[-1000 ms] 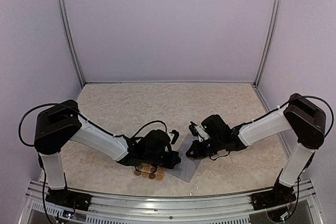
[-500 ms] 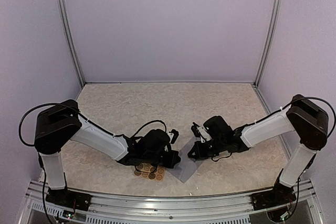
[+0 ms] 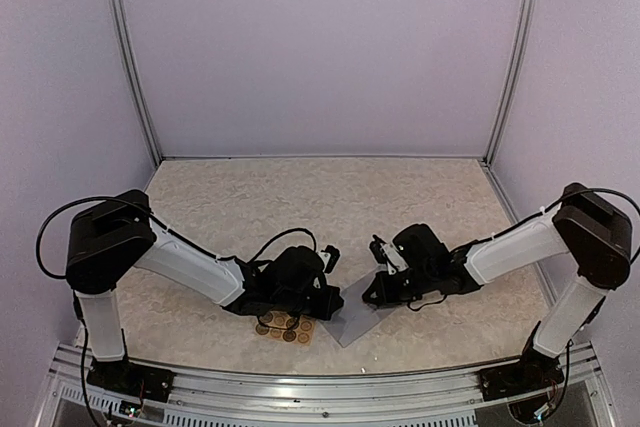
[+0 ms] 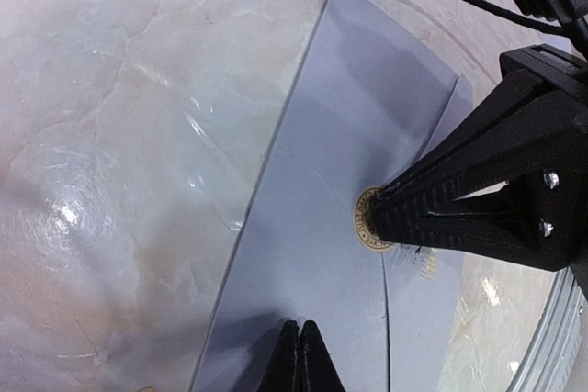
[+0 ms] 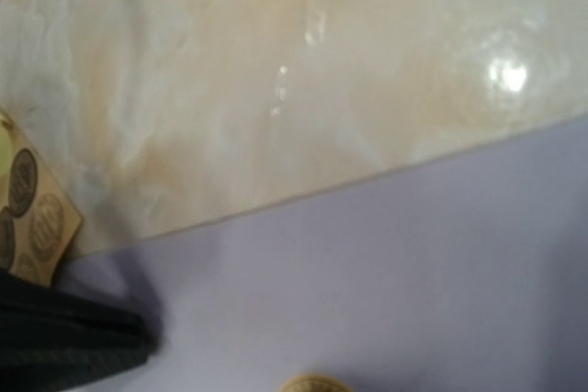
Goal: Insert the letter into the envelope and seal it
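The flat grey-lavender rectangular paper envelope (image 3: 350,325) lies on the cream marble-patterned tabletop (image 3: 300,197), at its near middle, turned askew so one corner points toward the near edge. It sits just right of a tan sheet of round brown stickers (image 3: 285,327); whether the two touch I cannot tell.

From my left wrist view the envelope's (image 4: 312,227) paper looks smooth and uncreased, with its triangular flap folded down flat. The flap's two edges show as thin lines meeting at a round brown sticker with a gold rim (image 4: 363,227) stuck on the envelope's face.

My right fingers (image 4: 377,216) are pressed together, and their black tip bears down on that sticker. My left fingers (image 4: 299,351) are also pressed together, holding nothing, with their tip on the envelope's face near its left edge.

In my right wrist view the envelope (image 5: 413,254) fills the lower part, one straight edge crossing the tabletop, and the sticker sheet (image 5: 28,208) shows at the left.
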{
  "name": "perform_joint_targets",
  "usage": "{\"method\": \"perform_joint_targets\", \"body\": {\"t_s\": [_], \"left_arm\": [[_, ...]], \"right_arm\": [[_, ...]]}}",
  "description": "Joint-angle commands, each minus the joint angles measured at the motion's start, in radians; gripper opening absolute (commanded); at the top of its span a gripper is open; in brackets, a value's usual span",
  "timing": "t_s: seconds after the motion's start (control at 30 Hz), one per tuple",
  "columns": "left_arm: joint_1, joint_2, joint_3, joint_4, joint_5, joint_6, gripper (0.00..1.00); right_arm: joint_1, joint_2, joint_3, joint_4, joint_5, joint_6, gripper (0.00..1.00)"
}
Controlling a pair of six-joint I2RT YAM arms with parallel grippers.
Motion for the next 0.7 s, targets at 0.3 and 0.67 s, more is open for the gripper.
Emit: {"method": "perform_joint_targets", "body": {"t_s": [0.3, 0.67], "left_arm": [[0.009, 0.048, -0.006, -0.085, -0.021, -0.002, 0.00], [0.009, 0.045, -0.007, -0.085, -0.023, -0.002, 0.00]], "right_arm": [[-0.010, -0.052, -0.083, -0.143, 0.091, 0.008, 0.00], [-0.009, -0.054, -0.095, -0.160, 0.111, 0.014, 0.00]]}}
